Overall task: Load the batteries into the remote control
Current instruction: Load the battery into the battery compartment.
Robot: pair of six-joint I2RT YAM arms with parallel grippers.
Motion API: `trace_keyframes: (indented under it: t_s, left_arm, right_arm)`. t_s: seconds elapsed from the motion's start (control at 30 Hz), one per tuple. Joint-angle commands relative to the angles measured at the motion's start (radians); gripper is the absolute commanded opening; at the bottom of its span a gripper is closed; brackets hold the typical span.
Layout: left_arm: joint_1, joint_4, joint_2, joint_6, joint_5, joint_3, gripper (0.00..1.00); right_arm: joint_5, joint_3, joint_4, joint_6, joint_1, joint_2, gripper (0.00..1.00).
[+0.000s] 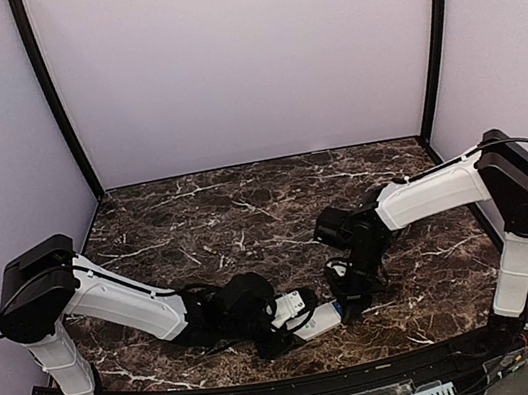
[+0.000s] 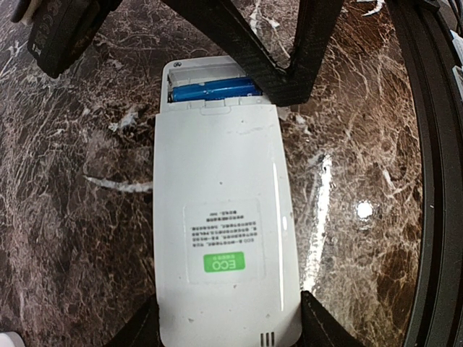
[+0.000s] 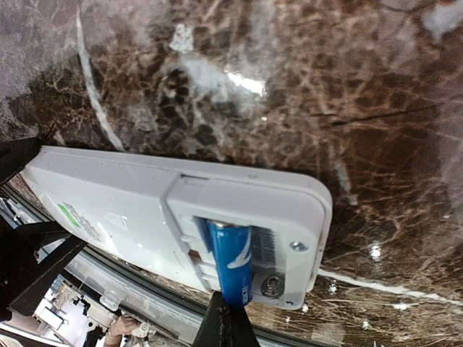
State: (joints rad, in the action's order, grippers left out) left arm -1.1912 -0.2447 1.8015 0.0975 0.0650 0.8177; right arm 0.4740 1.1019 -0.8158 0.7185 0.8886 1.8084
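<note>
Top view: both arms meet low over the near part of the dark, white-veined marble worktop (image 1: 246, 211). The left gripper (image 1: 297, 318) holds the white remote control (image 1: 318, 324); the right gripper (image 1: 347, 302) is at its far end. Left wrist view: the remote control (image 2: 224, 217) lies back-up, clamped across its width by the left gripper (image 2: 228, 329), one finger on each long edge. It is smooth matt white plastic with rounded corners and a green-marked label (image 2: 221, 262). The open battery bay (image 2: 206, 79) at the far end shows a glossy blue battery (image 2: 213, 90) lying crosswise, with the black right gripper (image 2: 288, 76) over its right side. Right wrist view: the battery (image 3: 233, 264), a slim cylinder in slick blue wrap, sits tilted in the bay, its near end raised beside the coiled metal spring contact (image 3: 269, 287). The right gripper (image 3: 224, 327) is closed to a point and touches that raised end; I cannot tell whether it pinches anything. Judgement: this is the seating step. Press down and slightly along the battery's axis so the end clears the spring, then snaps flat. The wrap looks slippery, so a narrow tip could skid off, and the left grip should stay firm so the remote control does not tip. Only one battery is visible.
</note>
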Motion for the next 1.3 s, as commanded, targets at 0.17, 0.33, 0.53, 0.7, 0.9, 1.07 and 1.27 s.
trace_keyframes:
  t_s: [0.17,0.33,0.53,0.7,0.9,1.07,1.27]
  left_arm:
    - [0.007,0.15,0.028,0.017,-0.026,-0.038,0.27]
    - [0.007,0.148,0.027,0.018,-0.025,-0.038,0.27]
    - [0.007,0.146,0.029,0.022,-0.025,-0.039,0.27]
    - [0.007,0.147,0.027,0.022,-0.029,-0.04,0.27]
    - [0.008,0.145,0.027,0.022,-0.028,-0.041,0.27]
    - [0.007,0.145,0.028,0.024,-0.031,-0.041,0.27]
    - [0.007,0.146,0.029,0.025,-0.031,-0.041,0.27]
  right_arm:
    - [-0.005,0.051,0.047,-0.089,-0.022,0.089,0.0]
    - [-0.008,0.057,0.043,-0.13,-0.047,0.105,0.0]
    - [-0.022,0.048,0.071,-0.172,-0.066,0.152,0.0]
    - [-0.055,0.049,0.073,-0.171,-0.066,0.167,0.0]
    - [-0.084,0.046,0.034,-0.177,-0.064,0.127,0.0]
    - [-0.065,0.051,0.01,-0.19,-0.053,0.073,0.0]
    - [-0.043,0.063,-0.051,-0.201,-0.037,-0.008,0.0]
